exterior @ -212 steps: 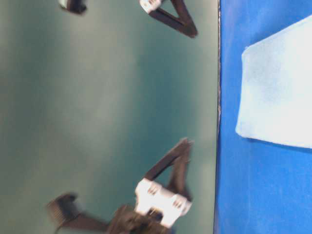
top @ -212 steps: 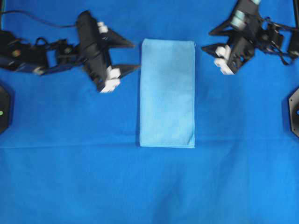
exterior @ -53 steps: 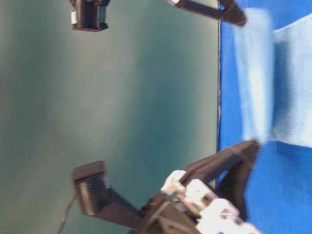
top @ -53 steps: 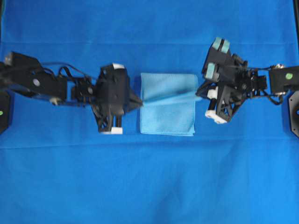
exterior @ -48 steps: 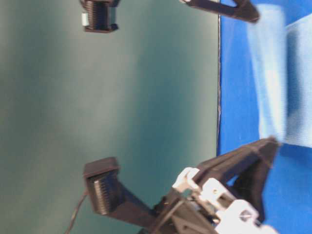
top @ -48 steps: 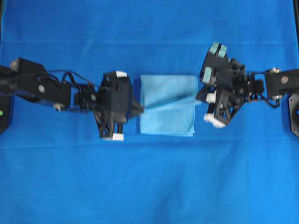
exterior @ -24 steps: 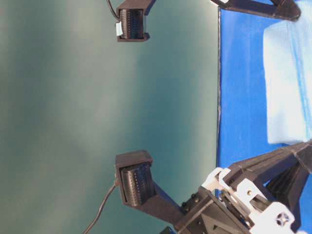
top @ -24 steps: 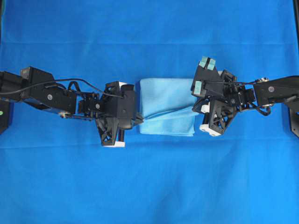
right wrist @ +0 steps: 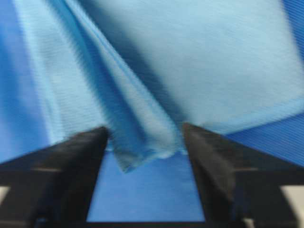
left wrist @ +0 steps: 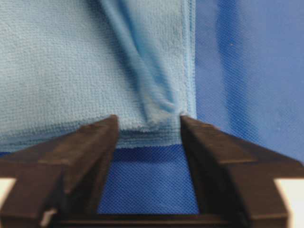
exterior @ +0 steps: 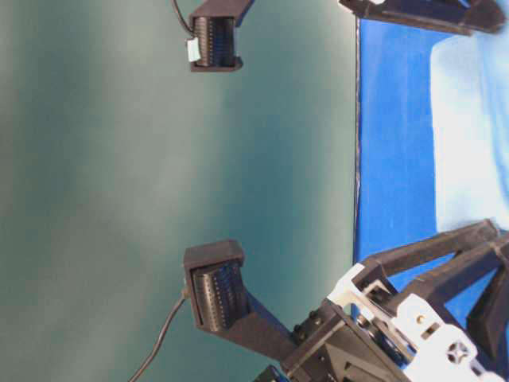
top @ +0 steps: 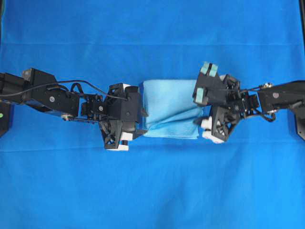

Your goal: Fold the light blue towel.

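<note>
Overhead exterior view first: the light blue towel [top: 169, 107] lies folded into a compact rectangle at the middle of the worktop [top: 152, 191], on the royal-blue sheet [top: 152, 28]; the left end effector [top: 141, 125] sits at its left edge and the right end effector [top: 199, 125] at its right edge, both near the front corners; a slanted ridge crosses the upper layer, so the fold is not yet flat; open sheet lies on all sides, most of it toward the camera. Table-level exterior view: the towel's near edge [exterior: 469, 135] rests low on the sheet; the arms frame it above and below. Left wrist view: the jaws stand apart with the hem and a raised pleat [left wrist: 156, 95] between them, nothing pinched. Right wrist view: the jaws are likewise spread, a loose corner [right wrist: 137, 152] lying between them, released. The sound move, I judge, is to draw each end effector straight outward and up, clear of the hems, so no layer is dragged.
</note>
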Controlling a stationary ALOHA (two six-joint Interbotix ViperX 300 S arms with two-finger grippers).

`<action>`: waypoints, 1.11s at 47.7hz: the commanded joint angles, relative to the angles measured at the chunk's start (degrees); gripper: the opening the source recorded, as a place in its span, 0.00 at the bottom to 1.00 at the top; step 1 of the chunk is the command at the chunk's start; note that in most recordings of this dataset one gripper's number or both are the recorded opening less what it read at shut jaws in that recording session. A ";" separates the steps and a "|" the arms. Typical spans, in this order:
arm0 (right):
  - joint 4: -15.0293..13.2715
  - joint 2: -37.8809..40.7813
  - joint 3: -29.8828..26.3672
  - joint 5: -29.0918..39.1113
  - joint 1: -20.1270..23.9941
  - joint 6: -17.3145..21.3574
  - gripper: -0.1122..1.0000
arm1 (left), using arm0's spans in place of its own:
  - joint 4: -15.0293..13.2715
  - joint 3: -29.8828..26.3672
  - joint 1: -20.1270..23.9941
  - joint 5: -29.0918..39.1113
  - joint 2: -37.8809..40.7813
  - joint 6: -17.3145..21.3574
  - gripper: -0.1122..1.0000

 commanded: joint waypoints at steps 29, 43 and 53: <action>-1.41 -21.09 -2.11 11.43 6.15 -0.70 0.62 | 0.26 6.24 0.00 6.42 -24.08 0.79 0.60; -6.50 -35.07 2.81 11.43 4.92 -0.79 0.62 | 0.18 14.94 1.05 3.52 -39.46 0.79 0.60; -8.53 -45.62 7.29 11.43 4.31 -0.79 0.62 | 0.26 21.45 2.20 3.16 -51.24 0.79 0.60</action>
